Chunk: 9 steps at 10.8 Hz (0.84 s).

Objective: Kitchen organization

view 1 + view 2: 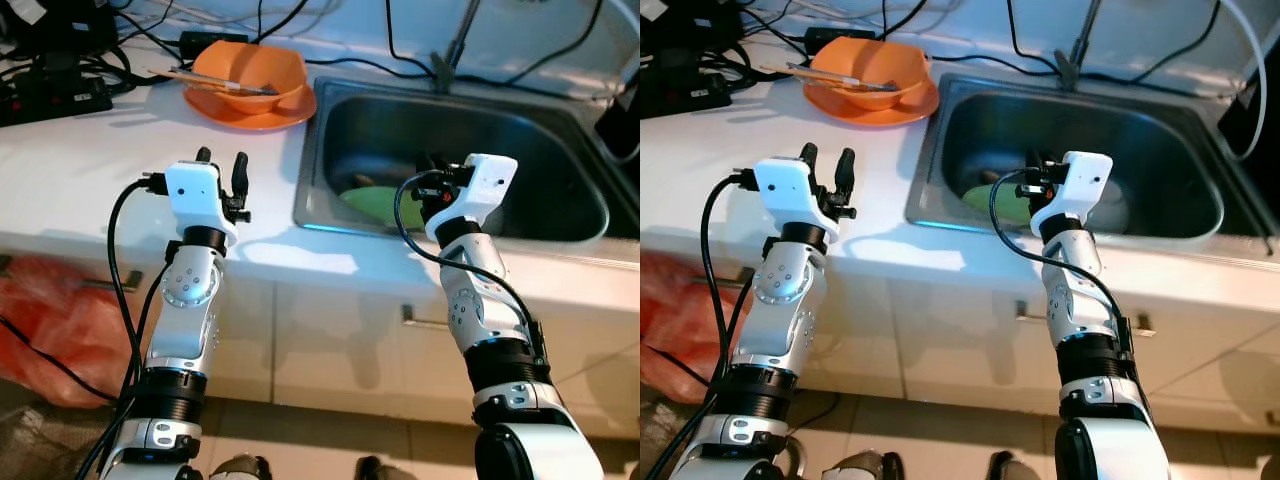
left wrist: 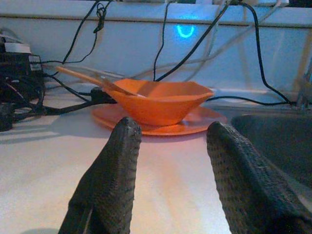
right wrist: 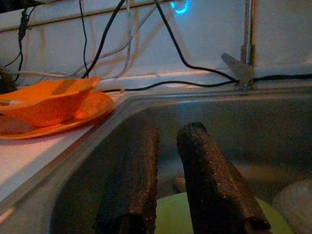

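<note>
Barely begun: orange bowl (image 1: 250, 72) untouched on counter, green plate (image 1: 378, 205) in sink (image 1: 330, 120); left gripper (image 1: 222, 172) parted, empty; right gripper (image 3: 168, 170) nearly closed, empty.

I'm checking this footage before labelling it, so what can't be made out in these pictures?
- Green plate in the sink: partly hidden in the head views by the right gripper.
- Pale object beside it: cut off by the right wrist view's edge, too dim to identify.
- Contents of the orange bowl: hidden by its wall in the left wrist view.

Green plate (image 1: 378, 204) half hidden behind right hand (image 1: 432, 178), red bag (image 1: 50, 320) cut off
</note>
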{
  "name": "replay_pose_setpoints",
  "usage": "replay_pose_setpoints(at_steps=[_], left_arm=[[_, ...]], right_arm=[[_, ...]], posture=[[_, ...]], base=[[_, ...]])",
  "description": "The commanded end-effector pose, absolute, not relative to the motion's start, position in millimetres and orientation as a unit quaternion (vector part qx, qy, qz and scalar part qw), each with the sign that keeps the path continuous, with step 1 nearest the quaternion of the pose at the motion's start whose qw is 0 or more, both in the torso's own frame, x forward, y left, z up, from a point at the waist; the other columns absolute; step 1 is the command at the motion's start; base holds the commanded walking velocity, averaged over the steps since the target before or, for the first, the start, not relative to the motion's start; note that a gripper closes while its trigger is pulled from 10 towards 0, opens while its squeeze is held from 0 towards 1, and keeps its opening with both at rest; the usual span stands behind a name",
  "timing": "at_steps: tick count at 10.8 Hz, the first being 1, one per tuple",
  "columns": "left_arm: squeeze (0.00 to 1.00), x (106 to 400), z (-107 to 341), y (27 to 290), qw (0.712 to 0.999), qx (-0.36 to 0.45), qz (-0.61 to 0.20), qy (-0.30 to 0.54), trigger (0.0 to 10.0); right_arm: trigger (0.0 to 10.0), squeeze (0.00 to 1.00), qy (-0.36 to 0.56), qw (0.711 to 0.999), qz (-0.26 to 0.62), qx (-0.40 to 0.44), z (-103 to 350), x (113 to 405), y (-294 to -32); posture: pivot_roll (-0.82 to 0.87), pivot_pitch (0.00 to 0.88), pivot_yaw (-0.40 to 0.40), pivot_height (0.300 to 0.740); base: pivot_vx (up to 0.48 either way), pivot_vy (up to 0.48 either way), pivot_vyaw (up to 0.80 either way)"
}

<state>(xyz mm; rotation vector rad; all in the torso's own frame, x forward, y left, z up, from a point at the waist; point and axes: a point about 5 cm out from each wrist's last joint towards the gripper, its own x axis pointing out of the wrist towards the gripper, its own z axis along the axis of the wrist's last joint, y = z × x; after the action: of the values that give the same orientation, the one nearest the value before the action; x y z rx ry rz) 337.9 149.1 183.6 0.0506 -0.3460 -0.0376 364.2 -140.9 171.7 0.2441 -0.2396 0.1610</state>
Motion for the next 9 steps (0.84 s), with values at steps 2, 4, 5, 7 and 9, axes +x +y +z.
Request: replay_pose_setpoints(at_steps=[2,4,5,7,9], left_arm=[[0.00,339.7,184.2,145.5,0.985,0.034,-0.024,-0.169,10.0],[0.00,340.1,184.0,143.6,0.985,0.035,-0.025,-0.168,10.0],[0.00,340.3,183.5,143.0,0.985,0.036,-0.025,-0.165,10.0],[0.00,340.8,181.3,141.2,0.986,0.050,-0.026,-0.159,10.0],[0.00,339.9,177.9,139.3,0.986,0.050,-0.029,-0.155,10.0]], right_arm=[[10.0,0.00,-0.112,0.984,0.075,0.117,168.0,364.1,-142.4],[10.0,0.00,-0.109,0.985,0.071,0.117,167.4,364.5,-144.0],[10.0,0.00,-0.109,0.985,0.070,0.118,167.2,364.6,-144.1],[10.0,0.00,-0.106,0.985,0.069,0.117,165.9,365.0,-144.4],[10.0,0.00,-0.102,0.986,0.067,0.117,164.4,365.2,-144.7]], posture=[[0.12,0.119,-0.066,0.740],[0.12,0.118,-0.066,0.740],[0.12,0.117,-0.066,0.740],[0.12,0.118,-0.067,0.740],[0.12,0.118,-0.066,0.740]], base=[[0.000,0.294,0.00],[0.000,0.287,0.00],[0.000,0.409,0.00],[0.000,0.122,0.00],[0.000,0.000,0.00]])
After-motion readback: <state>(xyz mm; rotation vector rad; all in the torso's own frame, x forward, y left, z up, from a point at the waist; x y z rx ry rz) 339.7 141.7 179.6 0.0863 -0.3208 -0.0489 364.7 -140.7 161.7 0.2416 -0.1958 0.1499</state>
